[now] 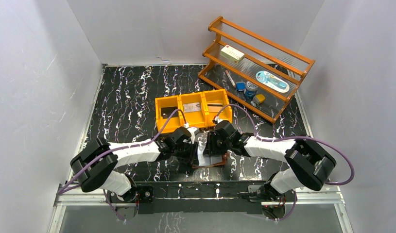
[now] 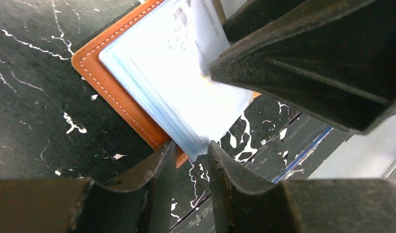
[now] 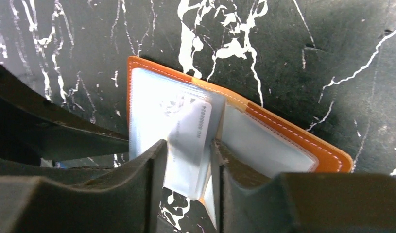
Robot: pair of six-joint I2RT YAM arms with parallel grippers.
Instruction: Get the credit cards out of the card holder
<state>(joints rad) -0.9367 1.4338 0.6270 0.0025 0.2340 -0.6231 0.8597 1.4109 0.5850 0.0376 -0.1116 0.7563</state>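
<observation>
The brown card holder (image 1: 217, 160) lies open on the table between both grippers, its pale blue-clear sleeves (image 2: 162, 77) facing up. A whitish credit card (image 3: 188, 138) lies inside a sleeve. My right gripper (image 3: 187, 144) is open, its fingers on either side of that card. My left gripper (image 2: 190, 144) is open by a narrow gap, straddling the near corner of the sleeves and the leather cover (image 2: 118, 97). In the top view the left gripper (image 1: 195, 154) and the right gripper (image 1: 211, 148) meet over the card holder.
An orange three-compartment bin (image 1: 162, 103) stands just behind the grippers, with a dark card (image 1: 168, 112) and tan cards (image 1: 191, 107) inside. At the back right is a wooden rack (image 1: 264, 41) holding small items. White walls close in both sides.
</observation>
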